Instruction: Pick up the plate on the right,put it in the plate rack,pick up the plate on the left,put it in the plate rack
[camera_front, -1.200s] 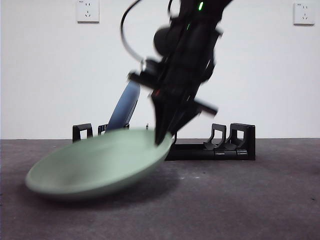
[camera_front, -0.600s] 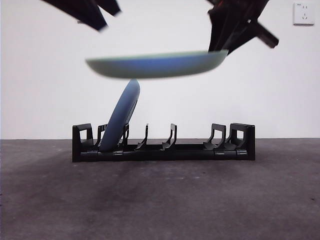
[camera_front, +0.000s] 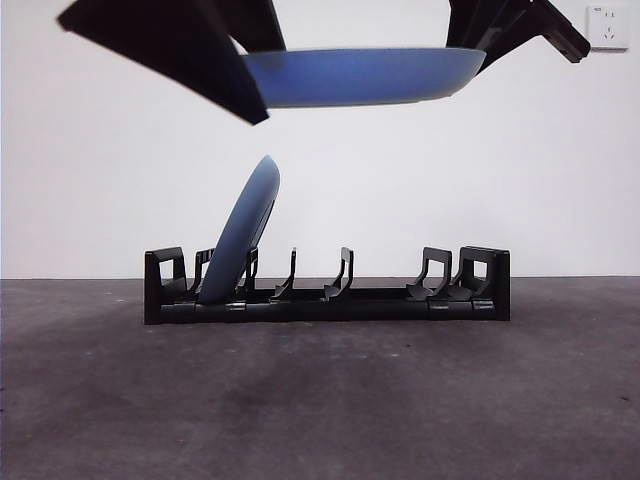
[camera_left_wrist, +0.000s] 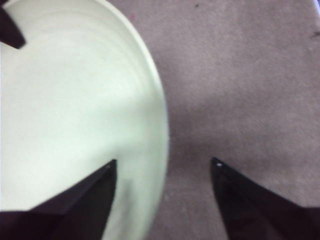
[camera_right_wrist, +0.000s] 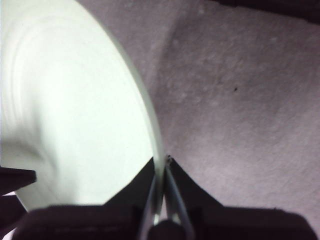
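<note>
Front view: plate rack sits mid-frame on the dark worktop, against a white wall. One blue plate already stands in it near the left end, leaning with its top to the right, between prongs. A second plate is held flat and level at the top of the frame, well above the rack; underside reads blue here. A dark tool grips its right rim at upper right, another big dark tool overlaps its left rim at upper left. Wall socket in the top right corner.

Left wrist view: left tool is spread wide. The pale green plate fills the left half of the frame; one jaw lies over the plate's inner face, the other is off the rim over bare worktop. No pinch. A black tip of the other tool shows at the upper left corner, on the far rim.

Right wrist view: right tool is clamped on the plate's rim, jaws pressed together with the edge between them, low centre of the frame. Plate spreads across the left half, grey worktop on the right.
</note>
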